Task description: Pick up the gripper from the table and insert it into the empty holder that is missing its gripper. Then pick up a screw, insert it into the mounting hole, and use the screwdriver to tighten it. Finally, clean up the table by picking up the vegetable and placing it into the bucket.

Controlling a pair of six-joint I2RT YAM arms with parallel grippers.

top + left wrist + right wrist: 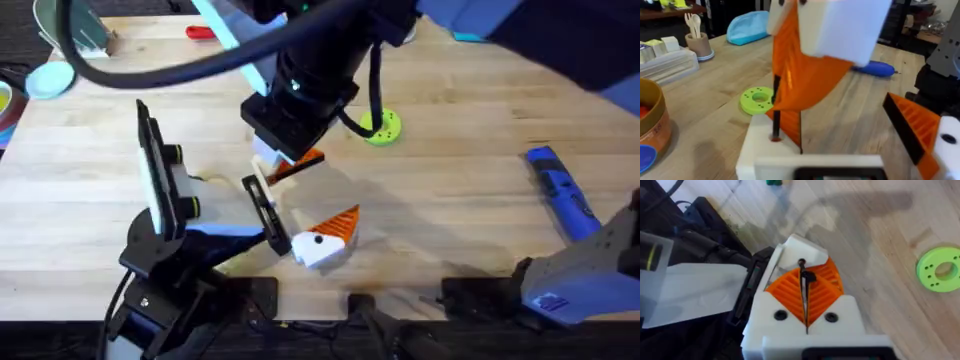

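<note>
My right gripper (805, 282) reaches across the middle (285, 155) and is shut on a thin black screw (804, 292). The screw's tip sits at a hole in the white holder (800, 250), which is one finger of my left gripper (840, 122). The orange ribbed gripper (831, 272) lies against that holder. My left gripper is open; its other finger (325, 240) carries an orange wedge. The screw (776, 107) stands upright on the holder (757, 145). The blue screwdriver (560, 190) lies at the right. The bucket (652, 117) stands at the left. A small dark green piece (772, 182) may be the vegetable.
A lime-green ring disc (382, 127) lies just beyond the grippers. A red-handled screwdriver (205, 32) is at the back. A blue pouch (747, 27), a cup of wooden utensils (697, 42) and a clear box (665, 60) stand at the back.
</note>
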